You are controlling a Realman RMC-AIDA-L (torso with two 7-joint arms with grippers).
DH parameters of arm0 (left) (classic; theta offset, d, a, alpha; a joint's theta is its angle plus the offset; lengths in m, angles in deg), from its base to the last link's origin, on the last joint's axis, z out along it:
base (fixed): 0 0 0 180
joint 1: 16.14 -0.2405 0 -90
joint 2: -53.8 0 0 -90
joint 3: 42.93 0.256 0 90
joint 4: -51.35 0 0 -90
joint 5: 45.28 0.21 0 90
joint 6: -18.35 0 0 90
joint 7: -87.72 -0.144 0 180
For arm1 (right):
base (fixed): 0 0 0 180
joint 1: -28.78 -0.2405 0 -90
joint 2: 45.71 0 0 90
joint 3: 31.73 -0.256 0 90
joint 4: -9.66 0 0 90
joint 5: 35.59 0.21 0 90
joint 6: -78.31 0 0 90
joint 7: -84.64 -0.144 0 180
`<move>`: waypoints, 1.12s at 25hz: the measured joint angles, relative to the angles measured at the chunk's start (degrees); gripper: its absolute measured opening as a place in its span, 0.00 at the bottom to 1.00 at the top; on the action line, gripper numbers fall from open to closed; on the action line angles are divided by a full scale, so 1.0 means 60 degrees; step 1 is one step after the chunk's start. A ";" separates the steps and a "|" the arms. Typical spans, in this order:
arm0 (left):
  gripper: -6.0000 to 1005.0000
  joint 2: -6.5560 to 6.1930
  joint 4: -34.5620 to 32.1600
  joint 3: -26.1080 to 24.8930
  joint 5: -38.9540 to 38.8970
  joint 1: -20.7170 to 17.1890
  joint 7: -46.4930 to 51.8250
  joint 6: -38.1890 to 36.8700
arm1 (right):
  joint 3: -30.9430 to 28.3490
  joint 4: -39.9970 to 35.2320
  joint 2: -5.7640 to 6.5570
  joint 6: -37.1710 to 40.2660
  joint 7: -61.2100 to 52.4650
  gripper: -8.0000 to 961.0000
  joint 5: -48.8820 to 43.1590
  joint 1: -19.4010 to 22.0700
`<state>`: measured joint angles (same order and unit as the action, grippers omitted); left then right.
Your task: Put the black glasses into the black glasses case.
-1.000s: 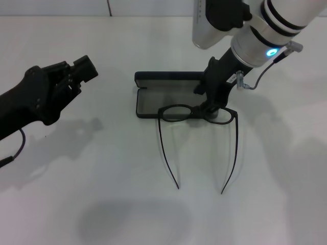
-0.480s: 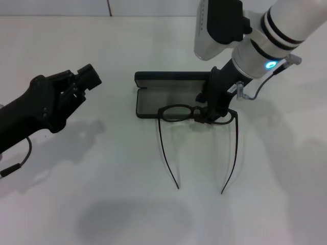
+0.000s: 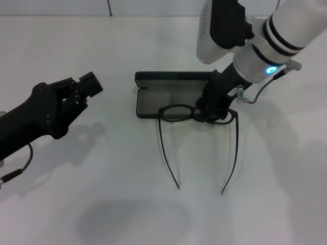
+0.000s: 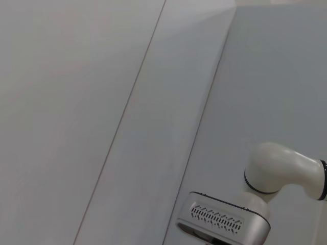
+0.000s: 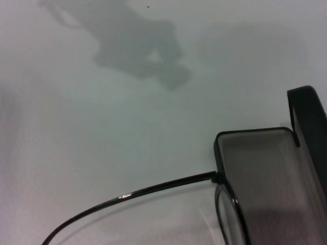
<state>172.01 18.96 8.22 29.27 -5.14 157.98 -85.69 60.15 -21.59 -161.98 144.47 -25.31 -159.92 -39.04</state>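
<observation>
Black glasses (image 3: 196, 115) front rests on open case (image 3: 168, 97) edge; right gripper (image 3: 207, 113) is closing on the frame. Left gripper (image 3: 87, 84) idle, grip unclear.

Bright, even light falls from above onto the white table (image 3: 102, 214), which reads pale with no harsh glare. Shadows are soft-edged and grey: a broad one lies beneath the left gripper (image 3: 84, 87), thin doubled lines trail beside the temple arms of the black glasses (image 3: 196, 132), and a diffuse oval patch sits near the table's front edge. A small blue indicator glows on the right arm (image 3: 270, 52). In the right wrist view a blurred grey shadow blotches the surface, and the nearby black glasses case (image 5: 265, 173) looks soft. The left wrist view is flat, grey and low in contrast.
</observation>
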 joint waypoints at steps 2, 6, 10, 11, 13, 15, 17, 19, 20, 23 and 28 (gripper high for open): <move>0.11 0.0000 0.0002 0.0000 -0.0002 -0.0007 -0.0002 -0.0001 | 0.0002 0.0011 0.0000 -0.0031 0.0053 0.43 0.0012 0.0039; 0.11 0.0000 0.0006 0.0000 0.0028 -0.0010 -0.0010 0.0009 | 0.0007 0.0012 0.0000 -0.0133 0.0076 0.35 0.0049 0.0101; 0.11 0.0000 0.0007 0.0000 0.0013 -0.0006 -0.0019 0.0024 | 0.0024 -0.0027 0.0000 -0.0213 0.0126 0.28 0.0116 0.0182; 0.11 0.0001 0.0007 0.0000 0.0009 -0.0001 -0.0019 0.0028 | 0.0041 -0.0028 0.0000 -0.0230 0.0144 0.27 0.0118 0.0188; 0.11 0.0001 0.0009 0.0000 0.0000 0.0004 -0.0019 0.0035 | 0.0072 -0.0027 0.0000 -0.0260 0.0168 0.25 0.0121 0.0197; 0.11 0.0001 0.0018 0.0000 -0.0025 0.0006 -0.0019 0.0039 | 0.0081 -0.0029 0.0000 -0.0269 0.0186 0.22 0.0123 0.0217; 0.11 0.0001 0.0022 0.0000 -0.0039 0.0007 -0.0027 0.0041 | 0.0081 -0.0087 0.0000 -0.0268 0.0208 0.21 0.0127 0.0276; 0.11 0.0001 0.0049 0.0000 -0.0047 0.0001 -0.0050 0.0042 | 0.0081 -0.0275 0.0000 -0.0267 0.0257 0.19 0.0140 0.0441; 0.11 0.0000 0.0082 -0.0002 -0.0049 0.0003 -0.0059 0.0042 | 0.0081 -0.0421 0.0001 -0.0267 0.0290 0.18 0.0147 0.0552; 0.11 -0.0001 0.0323 -0.0187 -0.0044 0.0016 -0.0026 0.0041 | 0.0077 -0.1475 0.0000 -0.0267 0.0506 0.08 0.0154 0.1351; 0.11 0.0115 0.0846 -0.1072 -0.0065 -0.0122 -0.0172 -0.0060 | -0.0080 -0.3957 0.0034 -0.0474 0.0861 0.03 0.0583 0.3125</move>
<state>172.70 24.04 1.79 28.88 -5.87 156.94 -86.05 59.67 -45.33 -161.78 141.63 -20.15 -156.43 -20.29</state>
